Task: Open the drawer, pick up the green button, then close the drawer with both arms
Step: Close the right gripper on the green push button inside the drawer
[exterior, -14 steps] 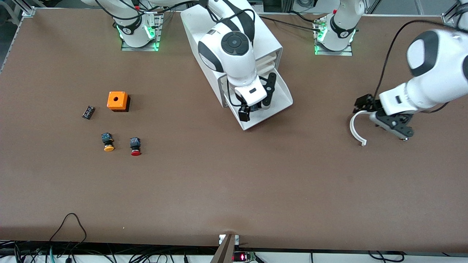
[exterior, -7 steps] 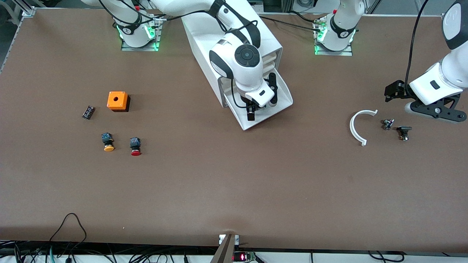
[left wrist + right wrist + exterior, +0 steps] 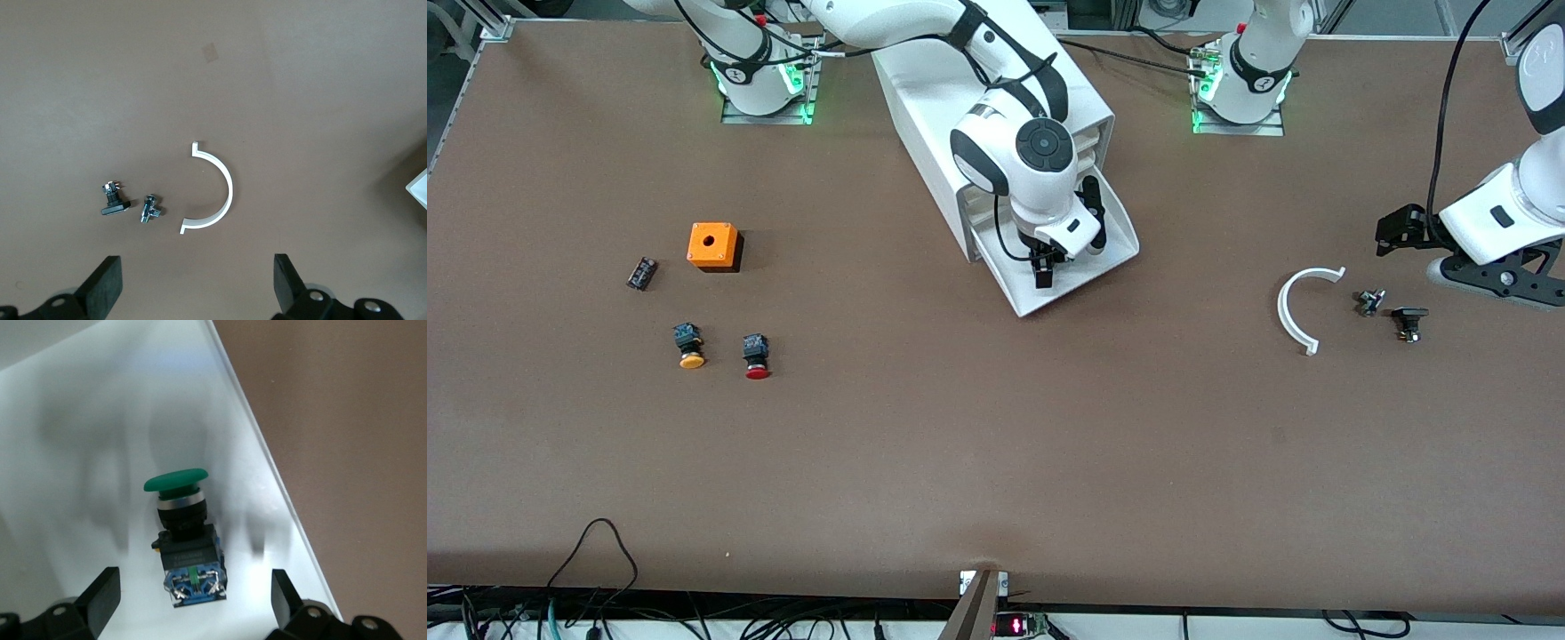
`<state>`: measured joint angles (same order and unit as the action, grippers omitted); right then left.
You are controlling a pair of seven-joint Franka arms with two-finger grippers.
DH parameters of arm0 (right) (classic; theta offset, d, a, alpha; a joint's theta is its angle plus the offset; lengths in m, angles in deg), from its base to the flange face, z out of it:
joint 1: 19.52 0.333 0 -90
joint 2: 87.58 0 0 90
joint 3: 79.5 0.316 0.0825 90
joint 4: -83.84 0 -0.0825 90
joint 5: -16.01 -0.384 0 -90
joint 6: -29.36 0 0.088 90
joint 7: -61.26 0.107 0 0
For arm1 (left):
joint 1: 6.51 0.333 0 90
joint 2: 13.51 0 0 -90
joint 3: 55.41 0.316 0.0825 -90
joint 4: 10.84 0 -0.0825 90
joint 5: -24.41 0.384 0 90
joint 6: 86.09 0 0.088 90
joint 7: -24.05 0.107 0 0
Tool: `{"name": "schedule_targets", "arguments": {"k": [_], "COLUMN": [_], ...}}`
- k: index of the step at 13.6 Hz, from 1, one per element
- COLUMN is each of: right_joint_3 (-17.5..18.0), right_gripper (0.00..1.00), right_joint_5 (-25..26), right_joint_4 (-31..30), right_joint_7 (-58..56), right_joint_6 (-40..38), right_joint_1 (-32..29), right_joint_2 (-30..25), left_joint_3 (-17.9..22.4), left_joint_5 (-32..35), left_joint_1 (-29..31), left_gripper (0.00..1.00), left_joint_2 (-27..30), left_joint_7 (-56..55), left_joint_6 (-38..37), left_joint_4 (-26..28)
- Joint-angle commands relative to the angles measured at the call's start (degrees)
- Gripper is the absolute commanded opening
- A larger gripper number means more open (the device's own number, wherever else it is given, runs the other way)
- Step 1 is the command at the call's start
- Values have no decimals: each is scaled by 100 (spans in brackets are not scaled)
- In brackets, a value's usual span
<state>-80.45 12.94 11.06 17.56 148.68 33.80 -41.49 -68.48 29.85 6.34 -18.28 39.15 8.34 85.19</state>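
1. Drawer (image 3: 1085, 267) is standing pulled out; green button (image 3: 185, 537) is lying on its side inside it.
2. Right gripper (image 3: 193, 600) is hovering over the button, jaws apart; should straddle the black body squarely, clear of the drawer wall.
3. Left gripper (image 3: 197, 287) is waiting toward the left arm's end of the surface, well apart from the drawer, jaws apart.

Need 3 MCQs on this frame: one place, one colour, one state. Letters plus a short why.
1. Where is the green button?
A. in the open drawer
B. beside the orange box
C. in the left gripper

2. What colour is the curved strip?
A. black
B. white
C. yellow

3. How do the right gripper's fingers stand?
A. shut on the button
B. shut on nothing
C. open

A: it lies on the drawer's white floor.
B: a white arc on the brown table.
C: the fingers stand apart, the button between them untouched.
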Motion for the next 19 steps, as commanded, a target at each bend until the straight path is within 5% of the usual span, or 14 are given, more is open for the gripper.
{"name": "schedule_targets", "arguments": {"k": [1, 6, 12, 19], "right_joint_3": [-1, -1, -1, -1], "right_gripper": [100, 99, 64, 38], "right_joint_5": [61, 17, 43, 96], "right_joint_4": [115, 115, 133, 186], "right_joint_7": [-16, -24, -16, -7], "right_joint_6": [-31, -31, 39, 21], "right_joint_1": [91, 56, 38, 100], "right_joint_2": [154, 233, 260, 251], "left_joint_3": [-2, 6, 15, 6], "left_joint_5": [107, -201, -149, -184], "left_joint_1": [-10, -10, -2, -2], "left_gripper": [100, 100, 100, 100], "left_joint_2": [-95, -112, -174, -227], "left_joint_7": [107, -77, -148, -148], "left_joint_6": [-48, -4, -4, -4], "left_joint_4": [-155, -172, -216, -243]}}
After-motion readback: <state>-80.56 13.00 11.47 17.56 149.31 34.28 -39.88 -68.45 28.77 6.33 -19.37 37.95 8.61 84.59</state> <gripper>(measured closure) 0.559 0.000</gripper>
